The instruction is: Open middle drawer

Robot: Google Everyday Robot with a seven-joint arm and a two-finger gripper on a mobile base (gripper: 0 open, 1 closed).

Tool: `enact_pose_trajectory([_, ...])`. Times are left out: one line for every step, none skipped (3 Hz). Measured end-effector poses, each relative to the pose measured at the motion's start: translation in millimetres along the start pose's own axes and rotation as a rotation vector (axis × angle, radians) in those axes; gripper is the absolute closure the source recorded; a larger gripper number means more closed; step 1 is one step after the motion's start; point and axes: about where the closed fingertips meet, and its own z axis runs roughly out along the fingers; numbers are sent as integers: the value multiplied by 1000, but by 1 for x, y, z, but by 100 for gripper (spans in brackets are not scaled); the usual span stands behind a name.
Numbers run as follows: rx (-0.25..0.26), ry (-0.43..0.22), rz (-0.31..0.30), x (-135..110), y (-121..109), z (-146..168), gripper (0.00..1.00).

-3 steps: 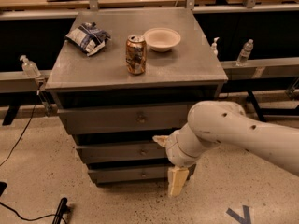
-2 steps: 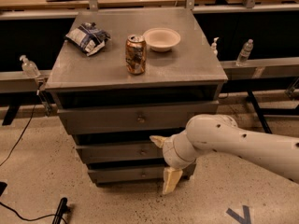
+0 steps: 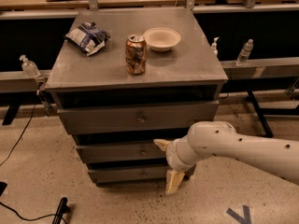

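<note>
Camera view, near to far. At the lower right edge lies a blue floor marking (image 3: 240, 214), and at the lower left a black cable (image 3: 18, 213) crosses the speckled floor. The white arm (image 3: 243, 148) enters from the right. Compared with one second ago, it sits lower in the frame and reaches about as far left.

The tool (image 3: 168, 163) is at lower centre, in front of the right half of the cabinet. Its two cream fingers (image 3: 174, 182) are spread wide apart, with nothing between them. One points left, level with the middle drawer (image 3: 117, 152). The other points down across the bottom drawer (image 3: 131, 174). The upper fingertip lies just right of the middle drawer's round knob (image 3: 143, 150); contact cannot be determined.

The middle drawer occupies the second of three positions, below the taller top drawer (image 3: 107, 120). Its front has not shifted since the earlier frames.

On the grey counter (image 3: 191, 64), all items are unchanged:
- a soda can (image 3: 135, 54) stands upright at centre;
- a pale bowl (image 3: 161, 38) sits just behind and to the can's right;
- a crumpled snack bag (image 3: 87, 37) lies at the upper left.

Farther back, a clear bottle (image 3: 29, 68) stands on the left rail. A second bottle (image 3: 245, 52) and a small pump bottle (image 3: 214, 45) stand at the right.
</note>
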Motion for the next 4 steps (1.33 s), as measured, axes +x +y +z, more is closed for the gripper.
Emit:
enact_pose_trajectory([38,-23,35,42,12,38,0])
enact_pose_trajectory([103,-69,58,77,19,55,0])
enact_pose_trajectory([135,-114,44,95,10,74,0])
enact_pose_trajectory([144,-147,37,106,-8,94,0])
